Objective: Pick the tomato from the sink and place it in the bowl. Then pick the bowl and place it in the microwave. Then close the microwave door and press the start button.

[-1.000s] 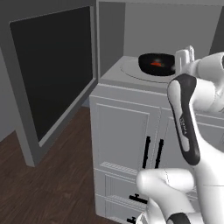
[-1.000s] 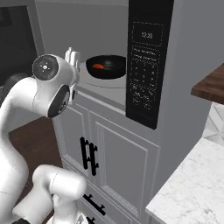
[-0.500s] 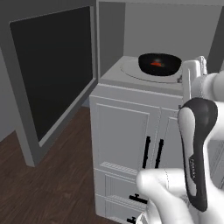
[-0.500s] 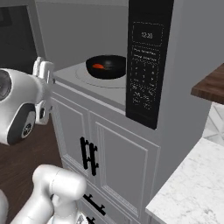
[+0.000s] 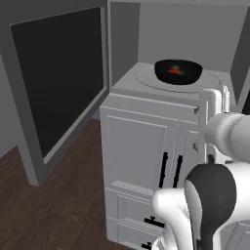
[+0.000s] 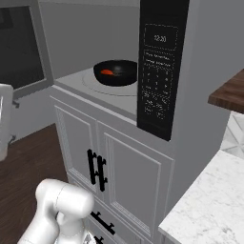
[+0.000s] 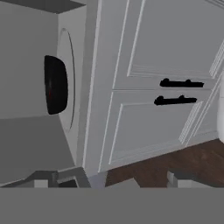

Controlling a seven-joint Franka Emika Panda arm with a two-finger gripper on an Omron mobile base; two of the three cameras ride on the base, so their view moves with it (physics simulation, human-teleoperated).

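Tomato [image 5: 175, 71] sits inside the black bowl [image 5: 178, 72], a small red-orange patch on its floor; bowl rests on the round turntable plate [image 5: 146, 79] in the grey microwave [image 6: 81, 83] cavity, somewhat toward the back. Placement steps look done; what remains, by my reading, is closing the microwave door [image 5: 56, 73] and pressing start. Door hangs wide open to the left, dark glass facing the room, its free edge well apart from the cavity. Tool [image 7: 109, 180] is empty with jaws spread wide, in the hand view looking sidelong at the cabinet doors [image 7: 162, 92] and their black handles [image 7: 179, 83], out in front of the cabinet at about the height of the microwave's floor and away from the door. Risks as I judge them: the arm must swing far left to get behind the door, and a push near the hinge would barely move it; a hard shove could slam it and jolt the bowl on the plate. The spread fingers could snag the door edge. A door left ajar may make the start press useless. On the dark control panel [image 6: 159, 71] the buttons are too small to tell apart, so a wrong key is possible.
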